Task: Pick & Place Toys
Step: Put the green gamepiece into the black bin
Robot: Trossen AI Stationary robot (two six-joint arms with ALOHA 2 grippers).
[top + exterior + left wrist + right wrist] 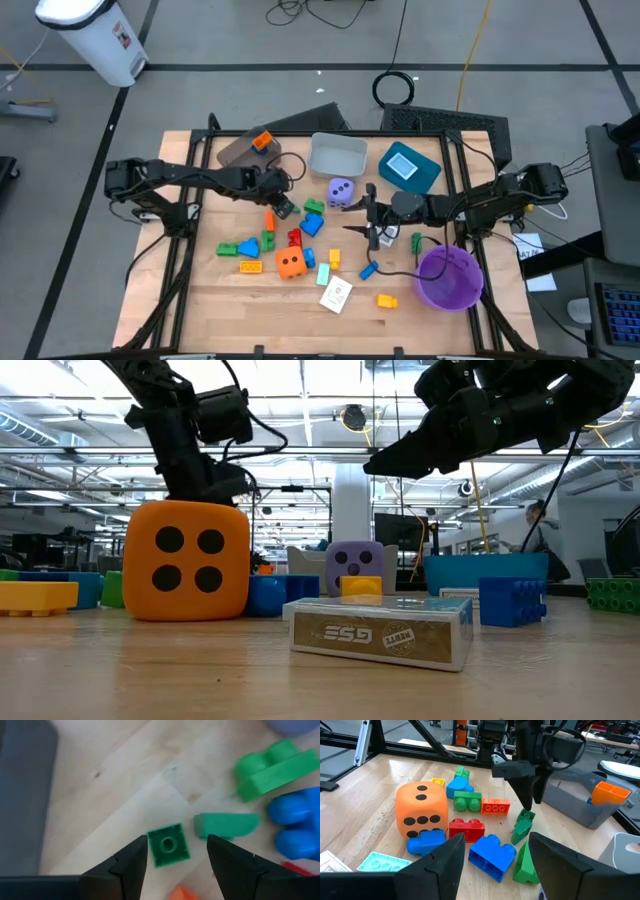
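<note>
Wrist view alone shows left gripper (175, 852) spread open, apparently straddling small green block (169, 845).

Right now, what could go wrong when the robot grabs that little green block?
The left gripper is open around a small green square block, and a green wedge lies right beside one finger, so closing might bump it or pinch both. The square block also sits a bit turned between the fingers, so it might twist or slip out. More blocks, like the blue block, crowd close and could get knocked around.
</note>
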